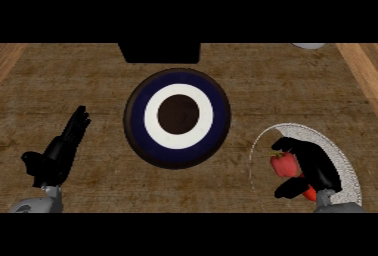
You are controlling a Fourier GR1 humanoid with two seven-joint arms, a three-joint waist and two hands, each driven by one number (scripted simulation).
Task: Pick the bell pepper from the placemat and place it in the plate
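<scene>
Right black hand (314, 167) curled around red bell pepper (283, 165) over round grey placemat (347, 165); left black hand (55, 155) open, resting; ringed navy-white plate (177, 118) between.

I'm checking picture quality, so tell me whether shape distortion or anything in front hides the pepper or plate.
Head view: the round plate looks taller than wide; the right hand curls round the red bell pepper, hiding part of it; the placemat is partly covered too.

You have bare counter (244, 75) between the placemat (347, 165) and the plate (177, 118), with a black block (159, 52) beyond the plate.
</scene>
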